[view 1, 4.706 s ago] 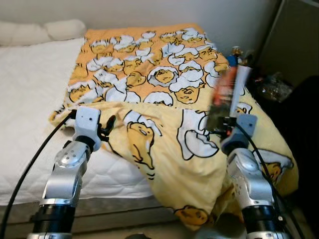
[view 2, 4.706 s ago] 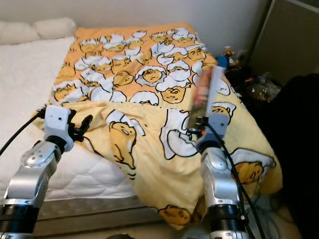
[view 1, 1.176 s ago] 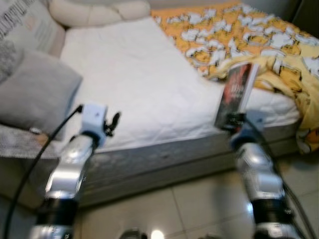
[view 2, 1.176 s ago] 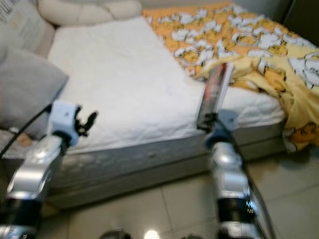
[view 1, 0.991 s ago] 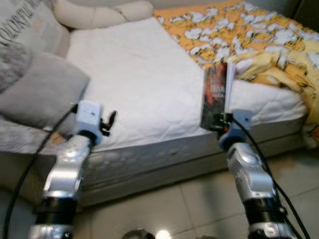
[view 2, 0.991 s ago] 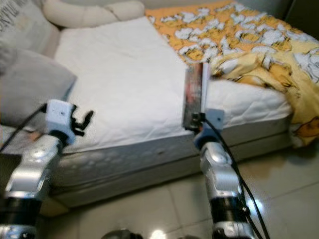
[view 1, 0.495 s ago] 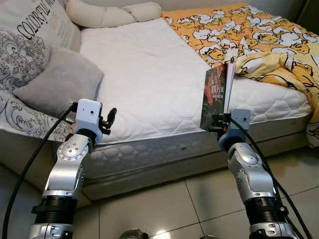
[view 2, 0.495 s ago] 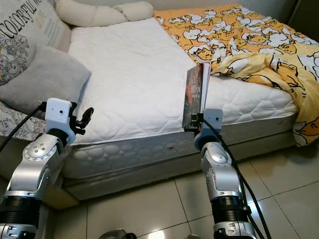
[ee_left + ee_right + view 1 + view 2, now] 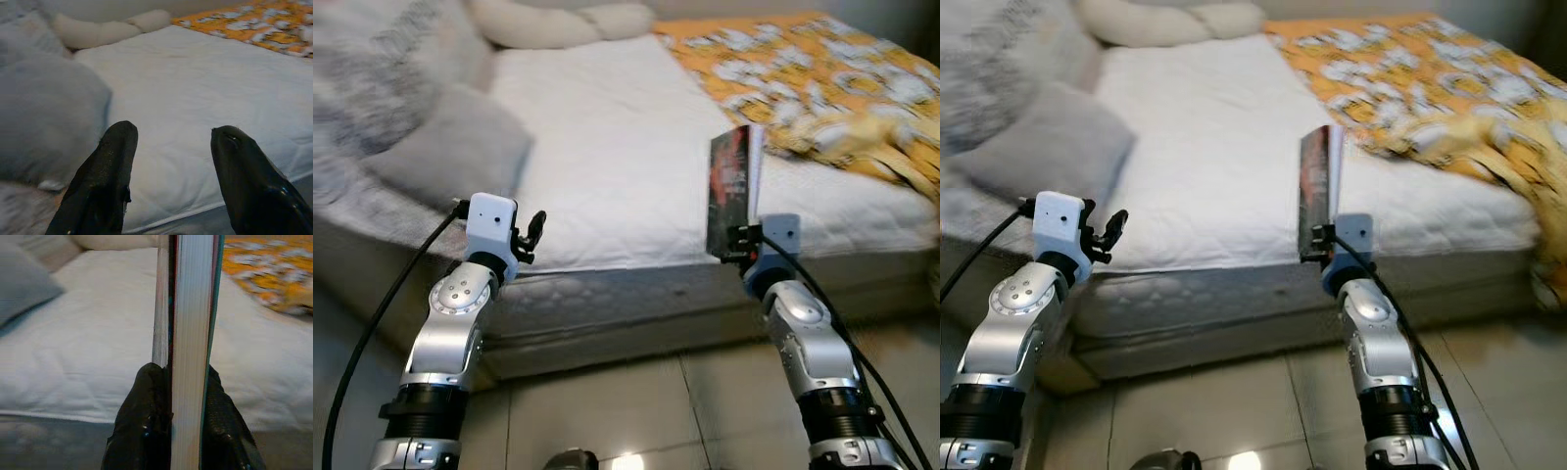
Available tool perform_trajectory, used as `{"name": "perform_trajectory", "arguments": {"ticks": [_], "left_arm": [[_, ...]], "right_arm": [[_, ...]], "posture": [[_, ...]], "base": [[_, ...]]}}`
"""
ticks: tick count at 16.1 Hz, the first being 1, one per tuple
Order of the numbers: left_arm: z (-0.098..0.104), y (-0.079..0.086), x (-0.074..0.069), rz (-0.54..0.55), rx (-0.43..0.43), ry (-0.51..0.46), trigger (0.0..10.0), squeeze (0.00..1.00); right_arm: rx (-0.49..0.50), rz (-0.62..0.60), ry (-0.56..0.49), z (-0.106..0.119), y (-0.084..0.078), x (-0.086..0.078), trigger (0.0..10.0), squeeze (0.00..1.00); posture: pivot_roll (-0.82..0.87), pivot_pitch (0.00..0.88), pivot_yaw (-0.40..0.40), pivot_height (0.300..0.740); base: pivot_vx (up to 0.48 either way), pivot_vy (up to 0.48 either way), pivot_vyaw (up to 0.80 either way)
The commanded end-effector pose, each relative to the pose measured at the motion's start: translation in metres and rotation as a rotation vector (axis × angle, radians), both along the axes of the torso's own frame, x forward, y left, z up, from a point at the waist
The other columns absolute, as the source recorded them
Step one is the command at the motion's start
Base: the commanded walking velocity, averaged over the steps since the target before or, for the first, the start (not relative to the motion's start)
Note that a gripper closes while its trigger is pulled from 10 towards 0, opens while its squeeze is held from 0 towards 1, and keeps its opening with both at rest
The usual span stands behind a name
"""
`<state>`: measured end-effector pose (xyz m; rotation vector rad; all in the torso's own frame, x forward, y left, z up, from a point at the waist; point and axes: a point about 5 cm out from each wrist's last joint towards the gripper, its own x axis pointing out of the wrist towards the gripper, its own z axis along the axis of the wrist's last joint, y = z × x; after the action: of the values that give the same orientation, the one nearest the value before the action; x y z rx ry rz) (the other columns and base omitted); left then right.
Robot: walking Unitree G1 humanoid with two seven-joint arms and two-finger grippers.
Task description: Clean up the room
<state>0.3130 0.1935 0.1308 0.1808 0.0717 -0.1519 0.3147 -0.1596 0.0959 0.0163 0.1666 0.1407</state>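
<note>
Book (image 9: 733,186) upright, clamped between right gripper (image 9: 188,382) jaws, before bed (image 9: 607,147).

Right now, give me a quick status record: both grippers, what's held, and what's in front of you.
right gripper: shut on book, held upright by its lower edge
book: dark cover, in front of the bed edge
left gripper: open, empty, pointing at the mattress
mattress: white, quilted
blanket: yellow-orange, on the robot's right
pillow: grey, on the robot's left

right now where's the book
The book stands upright, clamped in the right gripper, held in front of the near edge of the white mattress, with the yellow blanket further to the robot's right.
</note>
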Motion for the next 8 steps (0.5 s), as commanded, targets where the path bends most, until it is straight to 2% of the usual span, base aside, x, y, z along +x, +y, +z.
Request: {"name": "perform_trajectory", "arguments": {"ticks": [1, 5, 6, 8], "left_arm": [[0.0019, 0.0031, 0.0011, 0.015, 0.001, -0.003, 10.0, 0.0], [0.002, 0.0032, 0.002, 0.014, 0.0, -0.002, 10.0, 0.0], [0.0021, 0.0031, 0.0022, 0.014, 0.0, -0.001, 10.0, 0.0], [0.0023, 0.0032, 0.0024, 0.015, 0.001, -0.002, 10.0, 0.0]], "right_arm": [[-0.006, 0.033, -0.059, 0.0128, 0.0069, 0.0044, 10.0, 0.0], [-0.011, 0.029, -0.057, 0.0123, 0.0058, 0.005, 10.0, 0.0], [-0.02, 0.016, -0.049, 0.0107, 0.0041, 0.0051, 10.0, 0.0], [-0.021, 0.002, -0.036, 0.0076, 0.0015, 0.0046, 10.0, 0.0]], "posture": [[0.0, 0.0, 0.068, 0.74], [0.0, 0.0, 0.068, 0.74], [0.0, 0.0, 0.067, 0.74], [0.0, 0.0, 0.066, 0.74]], "base": [[0.251, 0.0, 0.8], [0.256, 0.0, 0.8], [0.259, 0.0, 0.48], [0.261, 0.0, 0.0]]}}
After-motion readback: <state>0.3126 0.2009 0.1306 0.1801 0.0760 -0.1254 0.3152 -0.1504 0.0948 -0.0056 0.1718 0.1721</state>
